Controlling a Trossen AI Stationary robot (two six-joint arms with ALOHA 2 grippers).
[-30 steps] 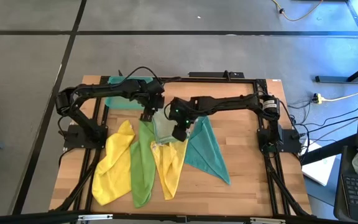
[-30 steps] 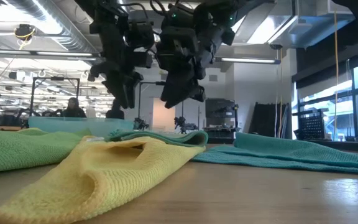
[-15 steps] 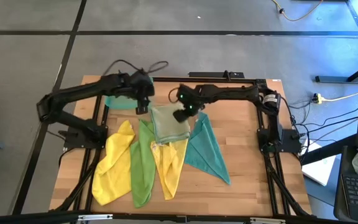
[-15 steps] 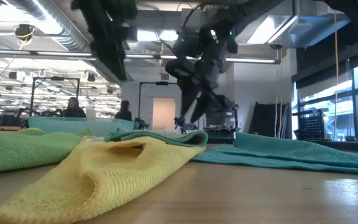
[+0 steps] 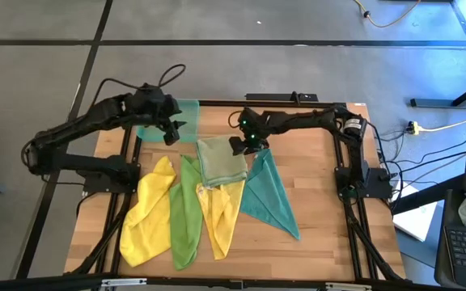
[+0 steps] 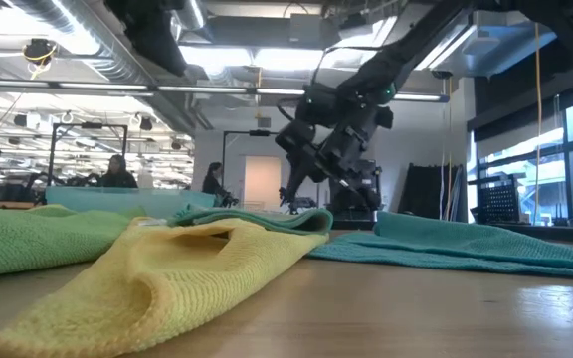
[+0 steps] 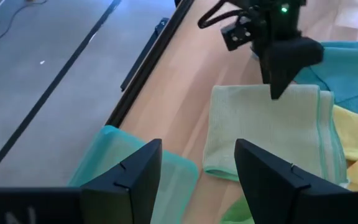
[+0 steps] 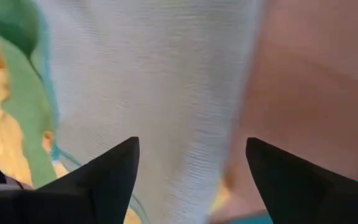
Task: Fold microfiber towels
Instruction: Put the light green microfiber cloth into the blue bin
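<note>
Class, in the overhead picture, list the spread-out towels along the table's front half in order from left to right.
Yellow towel → bright green towel → second yellow towel → teal towel.

A grey floor (image 5: pixel 47 73) crossed by dark seams surrounds the wooden bench (image 5: pixel 314 234). Beyond it, long ceiling lights (image 6: pixel 257 60) and ducts (image 6: pixel 58 30) run overhead, tall windows (image 6: pixel 570 169) stand at one side, and people (image 6: pixel 117 171) sit far off.

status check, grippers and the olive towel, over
Left gripper open, empty, over teal tray. Right gripper open, empty, at pale olive towel edge. Towel lies folded on the other cloths. Nothing in the way.
</note>
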